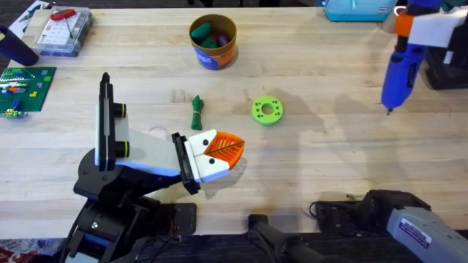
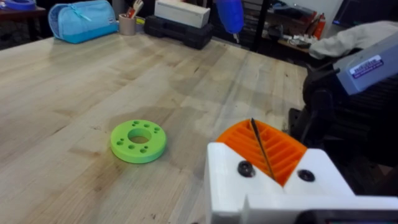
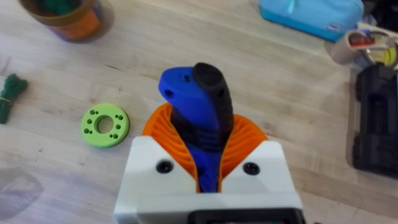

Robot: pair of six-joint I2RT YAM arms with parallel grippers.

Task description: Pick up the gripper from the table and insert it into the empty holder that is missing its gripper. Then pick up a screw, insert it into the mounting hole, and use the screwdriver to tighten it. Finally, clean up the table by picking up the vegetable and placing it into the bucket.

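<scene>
Overhead view shows the right claw [image 1: 411,45] up high at the far right, pinching the screwdriver [image 1: 401,73] with its tip pointing down. The left claw [image 1: 223,150] is pressed together, holding nothing, low over the table [image 1: 329,146]. The vegetable [image 1: 197,112] lies near the bucket [image 1: 213,42] (other toys sit inside). I think the screwdriver must be set down next, then the vegetable picked up.
</scene>
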